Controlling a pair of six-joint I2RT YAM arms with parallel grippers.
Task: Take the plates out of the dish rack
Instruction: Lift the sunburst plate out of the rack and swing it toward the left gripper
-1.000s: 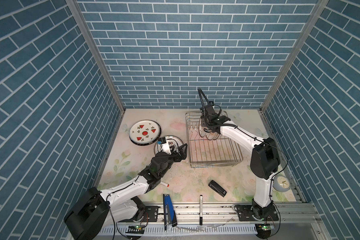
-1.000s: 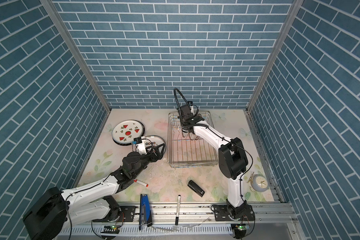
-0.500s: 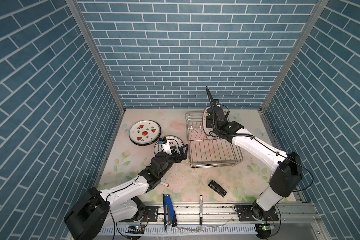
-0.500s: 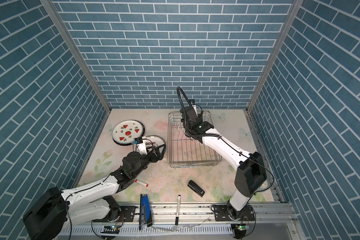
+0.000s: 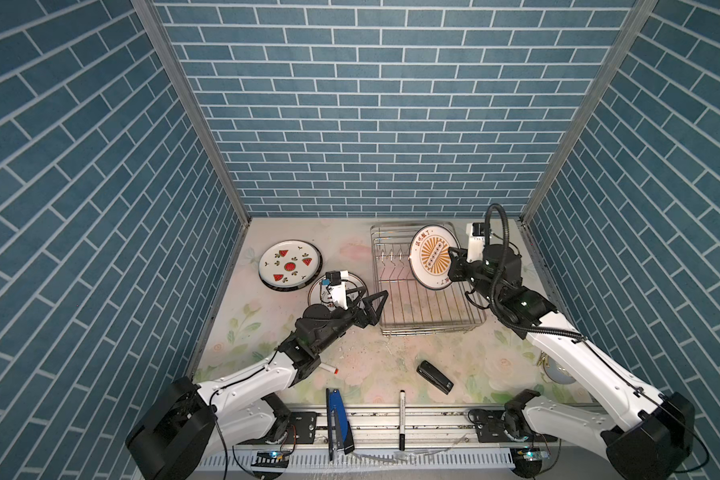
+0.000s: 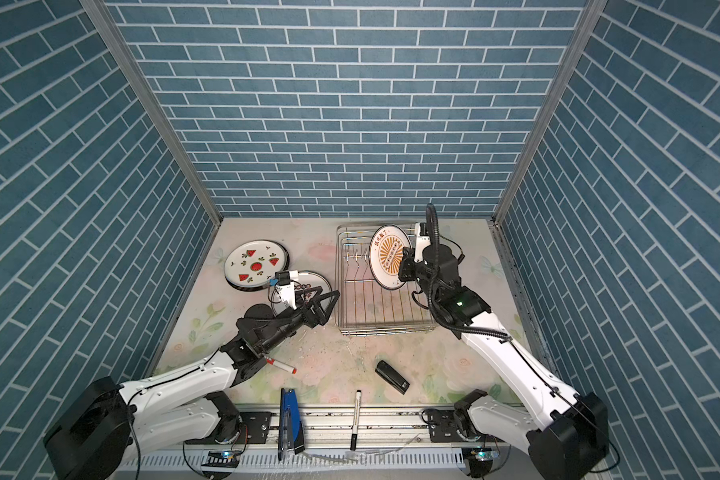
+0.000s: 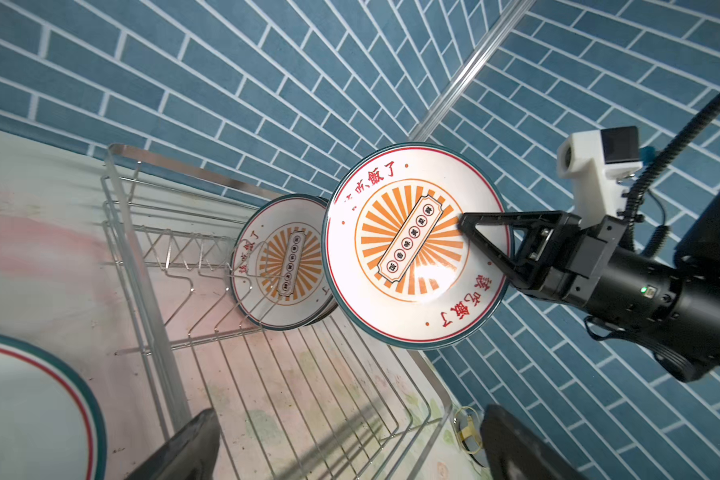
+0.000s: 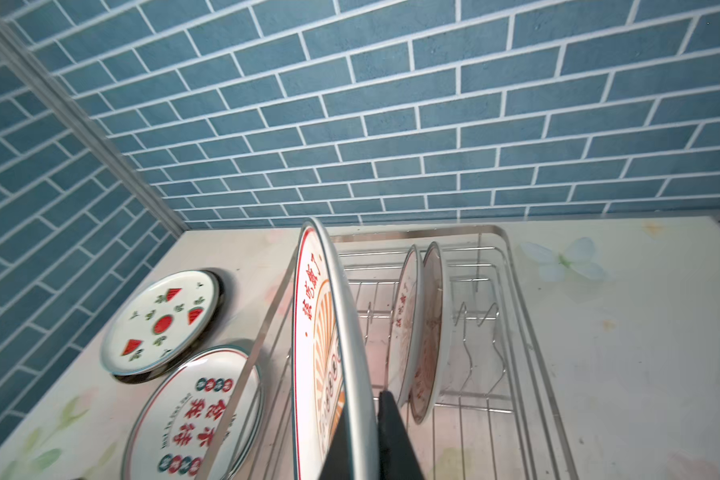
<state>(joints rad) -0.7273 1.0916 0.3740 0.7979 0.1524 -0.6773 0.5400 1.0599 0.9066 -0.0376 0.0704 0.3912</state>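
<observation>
Currently right end effector (image 5: 454, 266) pinches sunburst plate (image 5: 430, 258), upright over rack (image 5: 433, 331); left end effector (image 5: 376, 309) spread beside rack.

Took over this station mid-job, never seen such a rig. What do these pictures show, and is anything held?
Two white robot arms, left and right, stand at a floral table. Two pictures look down on everything; the other two come from cameras on the wrists. The right gripper is shut on a sunburst plate, held on edge over the dish rack, where two more plates stand. The left gripper is open and empty. A watermelon plate and a lettered plate lie flat left of the rack; a stapler lies nearer the front.
</observation>
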